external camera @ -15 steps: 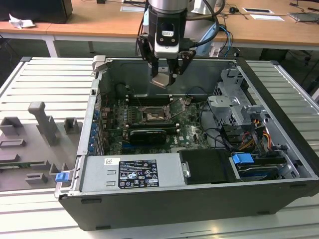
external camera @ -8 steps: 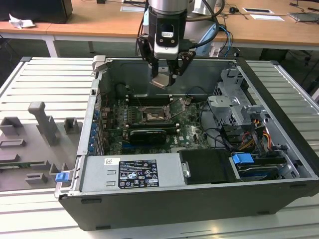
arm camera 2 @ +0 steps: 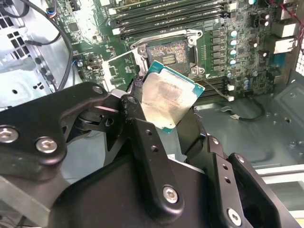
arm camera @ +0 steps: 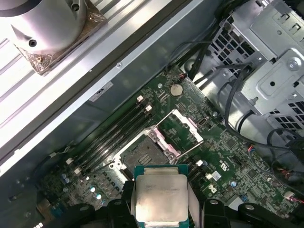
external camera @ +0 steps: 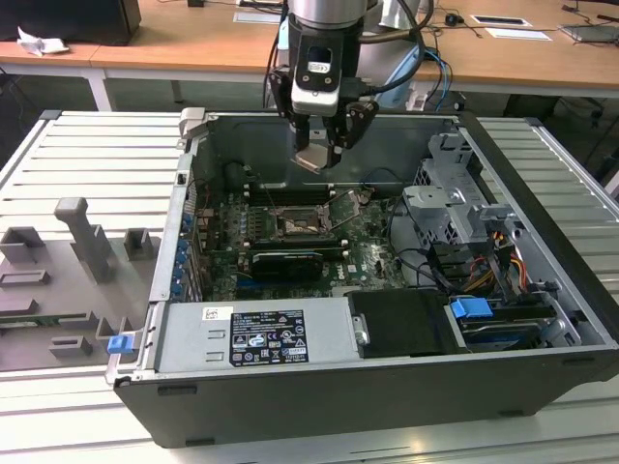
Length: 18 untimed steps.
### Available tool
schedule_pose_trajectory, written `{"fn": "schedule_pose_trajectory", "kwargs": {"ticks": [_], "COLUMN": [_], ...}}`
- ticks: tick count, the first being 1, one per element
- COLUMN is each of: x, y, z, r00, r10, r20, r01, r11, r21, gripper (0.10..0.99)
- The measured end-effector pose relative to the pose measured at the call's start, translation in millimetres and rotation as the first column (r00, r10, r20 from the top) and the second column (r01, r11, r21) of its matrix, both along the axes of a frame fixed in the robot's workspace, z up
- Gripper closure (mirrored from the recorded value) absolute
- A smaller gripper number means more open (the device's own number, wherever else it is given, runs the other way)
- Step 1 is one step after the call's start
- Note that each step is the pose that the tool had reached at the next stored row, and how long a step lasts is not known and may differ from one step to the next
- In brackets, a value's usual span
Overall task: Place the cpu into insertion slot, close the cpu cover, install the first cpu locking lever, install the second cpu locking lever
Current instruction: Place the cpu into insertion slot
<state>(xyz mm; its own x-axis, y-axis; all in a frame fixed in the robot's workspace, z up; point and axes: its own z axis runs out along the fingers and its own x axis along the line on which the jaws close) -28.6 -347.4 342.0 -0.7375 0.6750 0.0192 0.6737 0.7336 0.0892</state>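
None of your four steps is done; black gripper (external camera: 316, 153) grips flat silver-tan square cpu (arm camera 2: 168, 99) above empty dark insertion slot (arm camera 2: 168, 54).

insertion slot (arm camera: 142, 154) clear overhead, cpu cover (arm camera: 188, 124) raised

The tool (arm camera 2: 166, 108) pinches the cpu (arm camera 2: 168, 95) by its edges, tilted, above the green board (arm camera 2: 216, 71); the insertion slot (arm camera 2: 167, 54) lies uncovered beyond.

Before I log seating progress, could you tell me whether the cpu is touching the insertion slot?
Apart. In the exterior view the end effector holds the cpu aloft, with clear space between it and the insertion slot below.
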Motion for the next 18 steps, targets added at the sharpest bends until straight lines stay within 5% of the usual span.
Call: {"fn": "schedule_pose_trajectory", "kwargs": {"ticks": [18], "x": [0.0], "y": [0.0], "z": [-3.1], "r00": [0.9990], "r10": [-0.044], "r20": [0.0000], "r01": [0.044], "r11": [0.9990], "r21": [0.000], "gripper": [0.557]}}
